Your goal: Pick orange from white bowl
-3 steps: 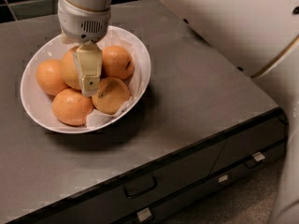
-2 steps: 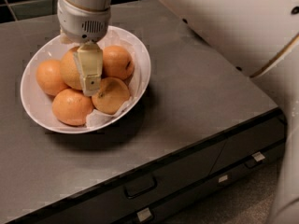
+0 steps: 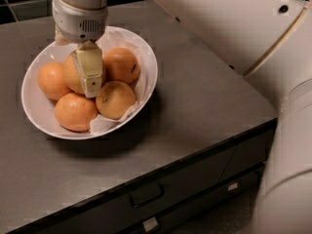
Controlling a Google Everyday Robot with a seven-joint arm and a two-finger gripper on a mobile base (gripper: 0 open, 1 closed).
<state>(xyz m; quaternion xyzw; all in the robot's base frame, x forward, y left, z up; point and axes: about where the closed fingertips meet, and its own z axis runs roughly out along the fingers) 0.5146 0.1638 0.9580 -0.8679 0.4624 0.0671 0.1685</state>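
Note:
The white bowl stands on the dark counter at the left, lined with crinkled white paper and holding several oranges. The orange, paler and yellow-orange, lies at the middle of the pile, partly hidden behind the gripper. My gripper hangs at a slant from the wrist into the bowl, right against this orange. Deeper-coloured oranges lie around it at the left, front left, front right and back right.
The dark grey counter runs right to a front edge with drawers below. My large white arm crosses the upper right and hangs down the right side.
My wrist has shifted slightly to the left above the bowl. The bowl and the oranges have not moved.

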